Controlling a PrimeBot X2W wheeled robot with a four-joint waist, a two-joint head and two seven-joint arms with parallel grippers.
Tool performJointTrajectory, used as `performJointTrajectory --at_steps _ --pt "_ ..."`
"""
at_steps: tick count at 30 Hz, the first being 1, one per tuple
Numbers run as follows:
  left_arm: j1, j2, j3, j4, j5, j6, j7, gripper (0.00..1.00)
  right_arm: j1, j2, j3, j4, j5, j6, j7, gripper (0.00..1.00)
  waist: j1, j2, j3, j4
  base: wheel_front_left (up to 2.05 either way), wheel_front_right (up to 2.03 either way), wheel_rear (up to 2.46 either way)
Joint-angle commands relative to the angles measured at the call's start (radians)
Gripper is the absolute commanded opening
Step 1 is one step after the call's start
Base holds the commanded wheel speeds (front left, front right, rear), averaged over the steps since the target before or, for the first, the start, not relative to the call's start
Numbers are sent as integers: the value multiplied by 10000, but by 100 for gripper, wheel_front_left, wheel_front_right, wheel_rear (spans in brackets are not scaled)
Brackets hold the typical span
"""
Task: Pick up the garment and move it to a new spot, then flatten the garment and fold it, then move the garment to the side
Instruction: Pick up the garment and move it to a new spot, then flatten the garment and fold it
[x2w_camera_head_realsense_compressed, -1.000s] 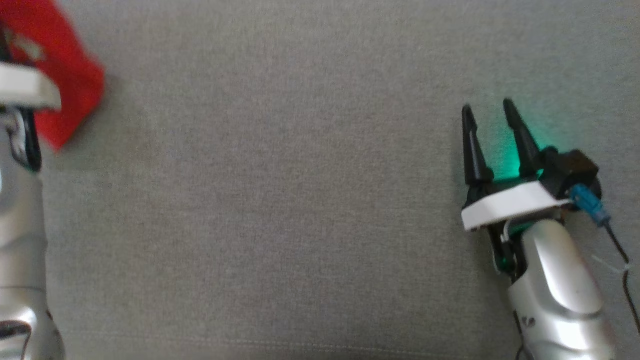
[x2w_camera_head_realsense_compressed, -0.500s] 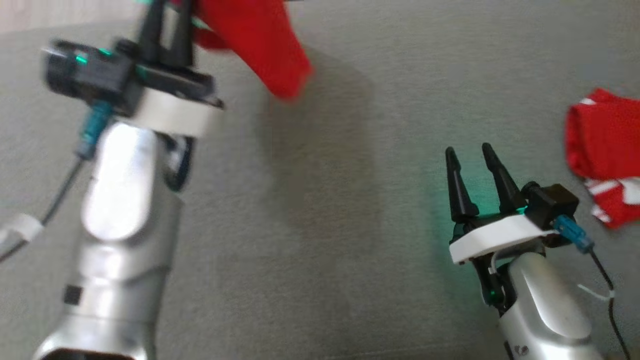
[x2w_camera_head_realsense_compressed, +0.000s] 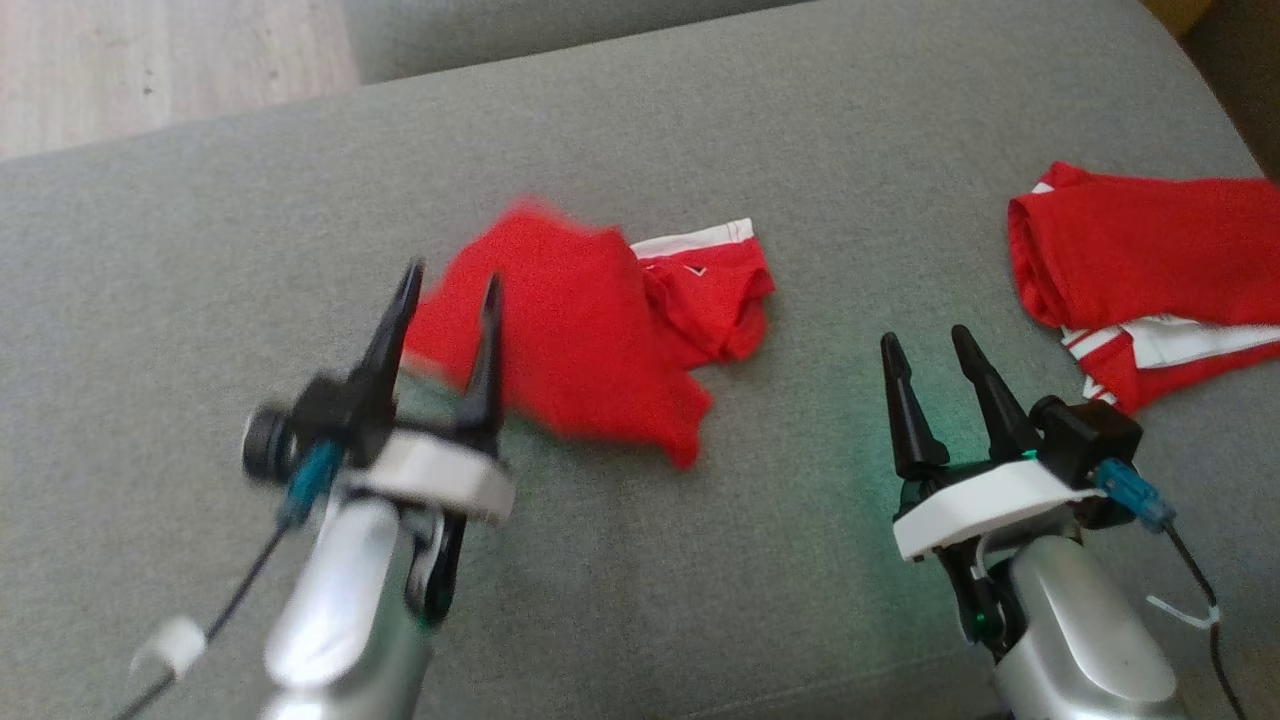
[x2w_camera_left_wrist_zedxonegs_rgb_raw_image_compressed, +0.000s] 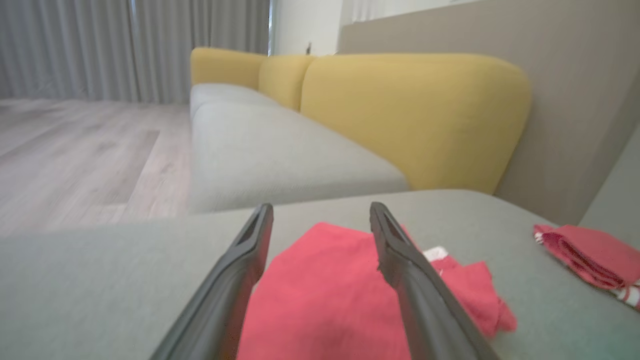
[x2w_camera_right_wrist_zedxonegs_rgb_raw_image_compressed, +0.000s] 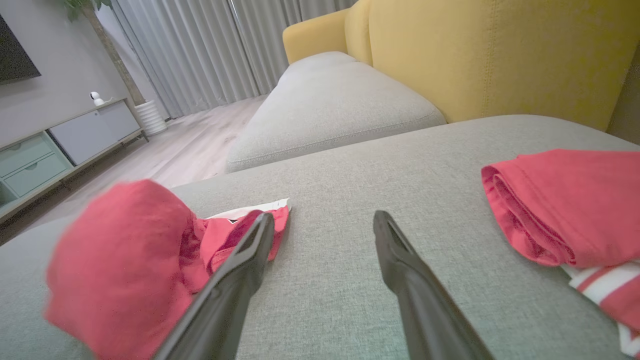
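Note:
A crumpled red garment (x2w_camera_head_realsense_compressed: 590, 340) with a white-trimmed edge lies on the grey couch cushion (x2w_camera_head_realsense_compressed: 700, 120), slightly blurred. My left gripper (x2w_camera_head_realsense_compressed: 450, 278) is open at the garment's near left edge, and its fingertips overlap the cloth in the head view. In the left wrist view the garment (x2w_camera_left_wrist_zedxonegs_rgb_raw_image_compressed: 320, 295) spreads between and beyond the open left gripper (x2w_camera_left_wrist_zedxonegs_rgb_raw_image_compressed: 321, 207). My right gripper (x2w_camera_head_realsense_compressed: 924, 337) stands open over bare cushion to the garment's right, holding nothing. The right wrist view shows the garment (x2w_camera_right_wrist_zedxonegs_rgb_raw_image_compressed: 120, 260) left of the open right gripper (x2w_camera_right_wrist_zedxonegs_rgb_raw_image_compressed: 323, 215).
A second red garment (x2w_camera_head_realsense_compressed: 1130, 270) with white stripes lies folded at the cushion's right end, close to my right gripper. A yellow backrest (x2w_camera_left_wrist_zedxonegs_rgb_raw_image_compressed: 415, 115) rises behind the cushion. Wooden floor (x2w_camera_head_realsense_compressed: 150, 70) lies beyond the cushion's far left edge.
The head camera has swung, shifting the whole picture. The garment hung from my raised, shut left gripper before; now it lies on the cushion and the left gripper is open and lower.

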Motion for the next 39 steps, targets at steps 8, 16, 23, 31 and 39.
performJointTrajectory --at_steps 8,16,23,31,39 --pt "2141 170 1565 -381 378 582 -47 100 257 3 -34 -112 -43 -7 4 100 0 0 -687 621 0 0 0" --pt "3865 173 2749 -1453 1107 799 -47 100 807 3 -420 76 -195 -7 4 100 0 0 -1364 1098 0 0 0" --pt "4792 170 2787 -1964 905 931 -47 100 1114 3 -562 234 -184 -7 4 100 0 0 -1512 1322 0 0 0" --pt "4570 169 2070 -1969 786 964 -47 100 585 3 -370 588 -377 -7 4 100 0 0 -1052 1990 0 0 0" --pt "4379 169 1697 -1814 636 953 -47 100 392 3 1564 1590 -178 -7 4 100 0 0 -705 2759 0 0 0"
